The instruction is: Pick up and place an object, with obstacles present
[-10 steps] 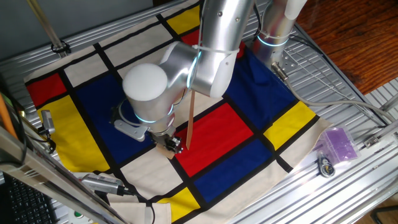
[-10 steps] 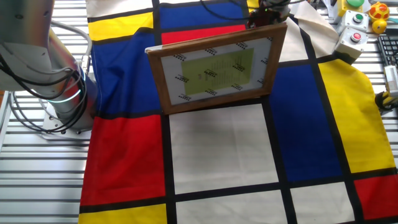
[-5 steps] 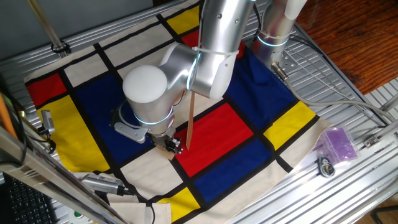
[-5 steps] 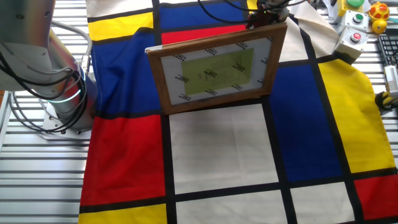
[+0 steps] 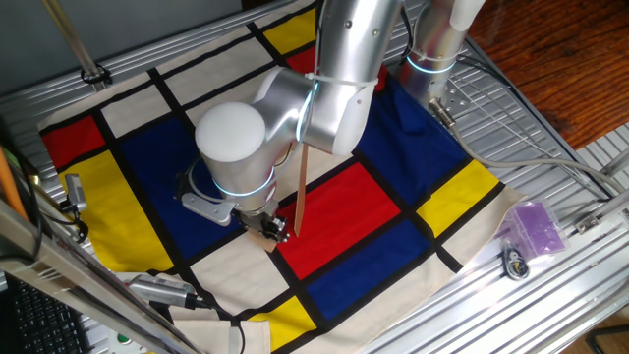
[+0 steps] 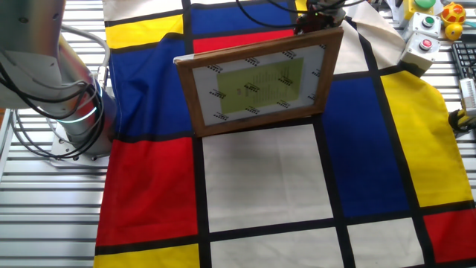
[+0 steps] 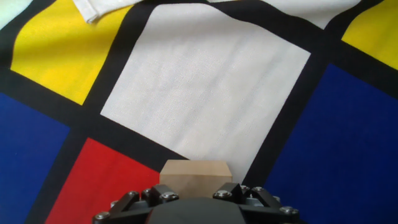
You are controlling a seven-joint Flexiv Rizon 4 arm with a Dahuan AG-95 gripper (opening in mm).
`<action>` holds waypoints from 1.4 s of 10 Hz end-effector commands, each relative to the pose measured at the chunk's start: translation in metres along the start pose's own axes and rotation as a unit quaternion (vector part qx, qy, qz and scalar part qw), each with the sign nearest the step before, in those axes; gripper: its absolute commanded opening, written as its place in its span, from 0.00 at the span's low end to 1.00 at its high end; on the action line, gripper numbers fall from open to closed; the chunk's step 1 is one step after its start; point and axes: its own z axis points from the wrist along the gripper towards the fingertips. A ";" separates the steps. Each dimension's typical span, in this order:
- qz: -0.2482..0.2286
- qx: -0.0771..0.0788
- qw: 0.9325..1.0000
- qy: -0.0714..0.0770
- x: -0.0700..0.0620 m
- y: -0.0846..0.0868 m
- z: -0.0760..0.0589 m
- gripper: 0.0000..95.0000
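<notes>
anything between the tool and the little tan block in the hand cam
Nothing shows between them in the hand view: the small tan block sits right against the tool, with only the cloth beyond it.

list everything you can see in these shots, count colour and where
cloth: 1, red, blue, yellow and white squares with black lines, covering the table
wooden frame: 1, light wood with a yellowish sheet inside, standing upright on the cloth, seen edge-on in one fixed view
small block: 1, light tan, at the fingertips in the hand view, over the cloth
purple pouch: 1, purple, on the metal table edge beside the cloth
button boxes: 2, grey with red buttons, at the table corner
robot arm: 1, silver with a white cap, bent over the cloth
gripper: 1, black, low beside the frame; whether it grips the block is unclear
</notes>
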 end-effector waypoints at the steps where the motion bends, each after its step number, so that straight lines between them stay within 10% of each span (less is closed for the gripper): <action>1: -0.003 0.000 1.000 -0.001 0.000 0.000 0.002 0.40; 3: -0.006 -0.001 1.000 -0.002 0.001 0.000 0.004 0.40; 4: -0.011 -0.002 1.000 -0.002 0.000 0.000 0.003 0.60; 9: -0.004 -0.006 1.000 0.000 -0.003 0.001 -0.008 0.60; 11: 0.016 -0.005 1.000 0.021 -0.008 0.007 -0.050 0.20; 14: 0.038 0.006 0.999 0.035 -0.007 0.017 -0.085 0.00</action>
